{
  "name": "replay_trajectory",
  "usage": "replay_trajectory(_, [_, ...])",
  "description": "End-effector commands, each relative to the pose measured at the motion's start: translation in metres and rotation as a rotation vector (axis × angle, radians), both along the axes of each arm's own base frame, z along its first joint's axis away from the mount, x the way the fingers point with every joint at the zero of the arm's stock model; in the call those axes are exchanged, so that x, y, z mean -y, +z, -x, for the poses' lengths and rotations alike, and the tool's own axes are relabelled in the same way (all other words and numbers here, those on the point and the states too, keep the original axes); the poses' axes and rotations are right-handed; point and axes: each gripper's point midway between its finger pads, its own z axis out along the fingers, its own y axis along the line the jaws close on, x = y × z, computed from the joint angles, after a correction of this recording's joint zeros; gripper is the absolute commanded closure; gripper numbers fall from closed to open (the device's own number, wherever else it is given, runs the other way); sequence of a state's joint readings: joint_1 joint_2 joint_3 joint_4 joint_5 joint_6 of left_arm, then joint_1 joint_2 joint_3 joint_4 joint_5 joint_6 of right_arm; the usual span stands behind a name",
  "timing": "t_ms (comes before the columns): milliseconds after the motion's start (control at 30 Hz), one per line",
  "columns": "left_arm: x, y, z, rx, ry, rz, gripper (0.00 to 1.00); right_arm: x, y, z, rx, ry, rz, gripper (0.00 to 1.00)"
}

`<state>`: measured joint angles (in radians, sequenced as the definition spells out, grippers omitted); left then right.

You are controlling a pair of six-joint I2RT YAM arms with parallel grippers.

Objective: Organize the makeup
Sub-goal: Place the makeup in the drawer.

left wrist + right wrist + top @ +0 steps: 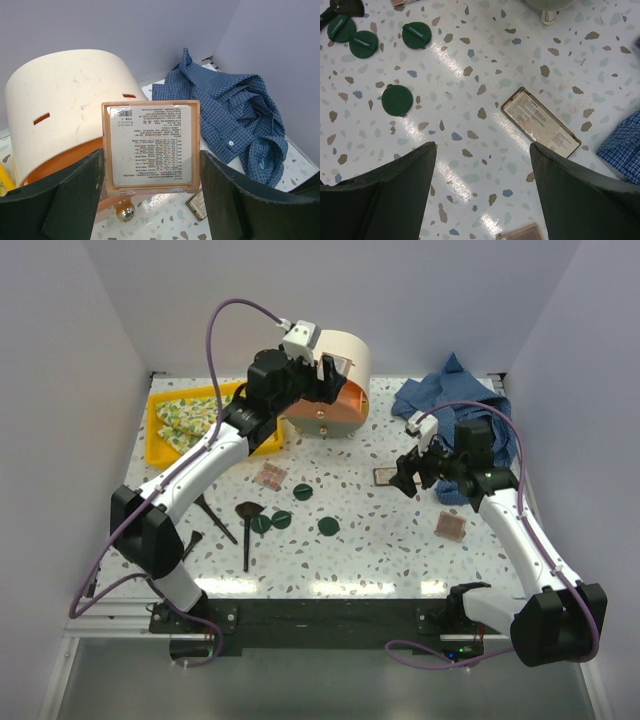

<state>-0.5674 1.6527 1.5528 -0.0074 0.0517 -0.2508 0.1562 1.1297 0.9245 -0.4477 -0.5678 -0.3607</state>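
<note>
Makeup (270, 475): mostly unsorted, spread loose over the table (380, 552). One square palette (150, 125) is clamped edge to edge in the left gripper (151, 155). The jaws stand wide only because the palette is wide. It is held upright in front of the round cream box (65, 95) at the back. Nothing can be made out inside the box from these views.

The right gripper (482, 146) is spread wide and empty, hung low over the table. A long palette (540, 122) lies flat just ahead of the jaws, untouched.

Left on the table:
- two more pink-brown palettes (450, 527)
- four green discs (302, 491), two of them touching beside the fan head
- thin dark brushes (215, 520), plus the fan brush (247, 530)

The yellow tray (160, 445) holds the leaf-print cloth (190, 412). The blue shirt (450, 400) is bunched at the back right.

Judged progress: one item in hand at best, nothing visibly put away, nearly everything left. The long palette looks like the likely next pick for the right side.
</note>
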Motion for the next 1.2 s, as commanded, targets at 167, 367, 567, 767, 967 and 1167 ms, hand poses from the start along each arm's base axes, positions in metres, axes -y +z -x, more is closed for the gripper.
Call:
replay_trajectory(167, [-0.003,-0.003,-0.047,0.018,0.1,0.003,0.81,-0.001,0.012,-0.001,0.057,0.017,-0.011,0.2])
replay_trajectory(367, [-0.006,-0.026,-0.053,-0.02,0.13,-0.019,0.73,0.0,0.013,-0.001,0.061,0.015,-0.012,0.2])
replay_trajectory(567, [-0.012,-0.025,-0.051,-0.027,0.155,-0.008,0.27,0.0,0.012,-0.001,0.058,0.015,-0.013,0.2])
replay_trajectory(767, [-0.012,-0.014,-0.045,-0.035,0.14,-0.006,0.1,0.0,0.012,-0.002,0.058,0.012,-0.012,0.2])
replay_trajectory(967, [-0.015,0.011,-0.034,0.001,0.118,0.013,0.07,0.001,0.012,-0.002,0.054,0.009,-0.013,0.2])
replay_trajectory(1167, [-0.032,0.037,-0.011,0.065,0.11,-0.005,0.02,0.002,0.014,-0.002,0.061,0.006,-0.014,0.2])
